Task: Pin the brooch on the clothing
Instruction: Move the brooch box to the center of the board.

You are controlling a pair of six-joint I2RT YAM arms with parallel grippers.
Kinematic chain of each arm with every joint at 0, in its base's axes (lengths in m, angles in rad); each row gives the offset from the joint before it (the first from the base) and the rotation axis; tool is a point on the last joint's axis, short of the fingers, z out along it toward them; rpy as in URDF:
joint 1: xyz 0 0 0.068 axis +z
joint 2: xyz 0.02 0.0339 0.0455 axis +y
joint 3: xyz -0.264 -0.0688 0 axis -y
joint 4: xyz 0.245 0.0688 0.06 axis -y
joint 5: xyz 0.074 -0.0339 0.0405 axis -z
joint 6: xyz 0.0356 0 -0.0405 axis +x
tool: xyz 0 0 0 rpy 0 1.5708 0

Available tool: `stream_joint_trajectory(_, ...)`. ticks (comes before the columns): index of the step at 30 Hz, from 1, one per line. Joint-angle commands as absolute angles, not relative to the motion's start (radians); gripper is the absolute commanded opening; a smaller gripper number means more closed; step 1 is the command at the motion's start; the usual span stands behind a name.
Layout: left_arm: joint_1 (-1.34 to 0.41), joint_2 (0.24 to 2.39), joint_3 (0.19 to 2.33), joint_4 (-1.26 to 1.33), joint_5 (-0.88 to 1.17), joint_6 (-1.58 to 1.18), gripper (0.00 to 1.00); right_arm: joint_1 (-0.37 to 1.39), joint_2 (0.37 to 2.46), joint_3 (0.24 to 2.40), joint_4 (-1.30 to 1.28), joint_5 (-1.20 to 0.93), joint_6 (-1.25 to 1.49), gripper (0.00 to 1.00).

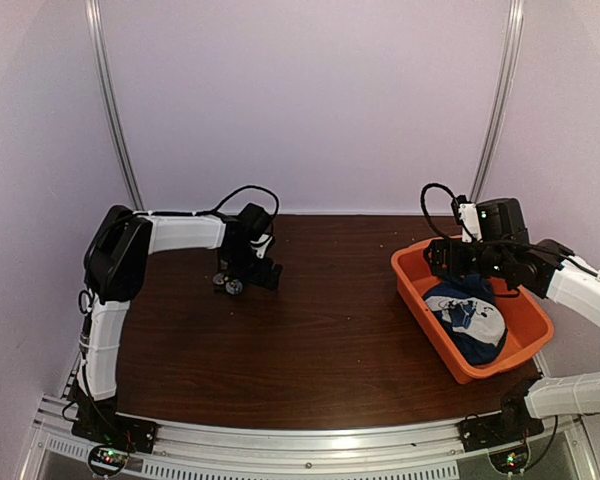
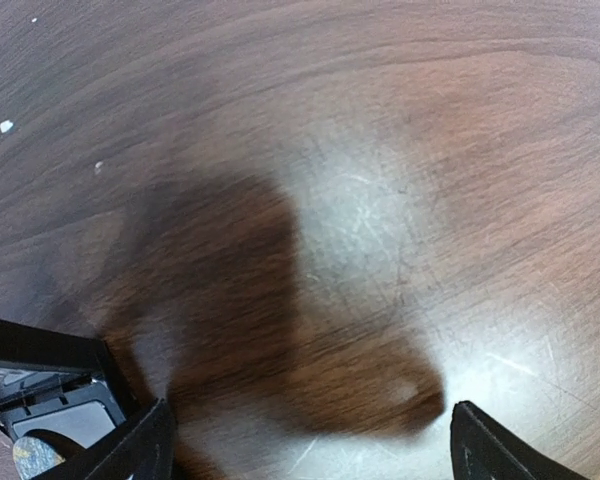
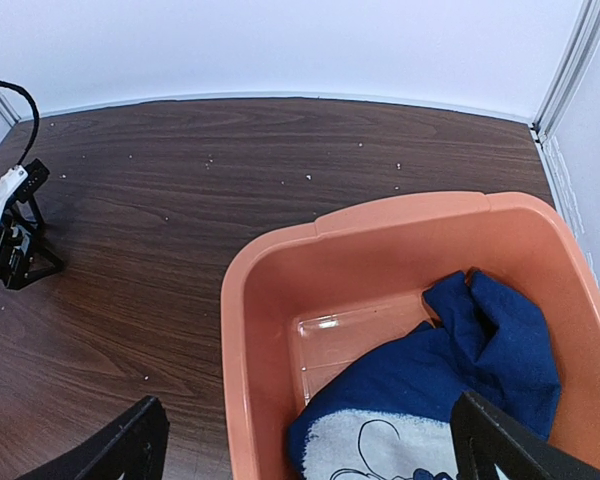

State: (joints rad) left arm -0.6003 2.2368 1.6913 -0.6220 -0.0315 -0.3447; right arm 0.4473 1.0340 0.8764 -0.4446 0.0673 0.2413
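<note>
Bare wood of the table (image 1: pixel 330 340) runs wide between the left arm (image 1: pixel 180 232) and the orange tub (image 1: pixel 425 318): open passage. Tub walls ring the crumpled T-shirt (image 1: pixel 475 322); way in from above only, right gripper (image 3: pixel 310 440) hanging over its far-left corner. Beside the left gripper (image 2: pixel 310 440), small black box (image 2: pixel 50 405) just outside one finger.

You have a dark wood table (image 1: pixel 310 340). An orange tub (image 3: pixel 270 300) sits at its right edge, a small black box (image 2: pixel 55 412) sits left of centre toward the back, and white specks (image 3: pixel 308 178) are scattered across it.
</note>
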Motion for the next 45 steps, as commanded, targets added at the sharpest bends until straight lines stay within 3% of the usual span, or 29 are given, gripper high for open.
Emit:
stream_joint_trajectory(1, -0.574, 2.265, 1.709, -0.634, -0.047, -0.371, 0.98, 0.449, 1.020, 0.899, -0.454, 0.071, 0.249, 1.00)
stream_joint_trajectory(45, -0.344, 2.281, 1.675, -0.625, -0.113, -0.453, 0.98, 0.472, 1.018, 0.952, -0.472, 0.071, 0.255, 1.00)
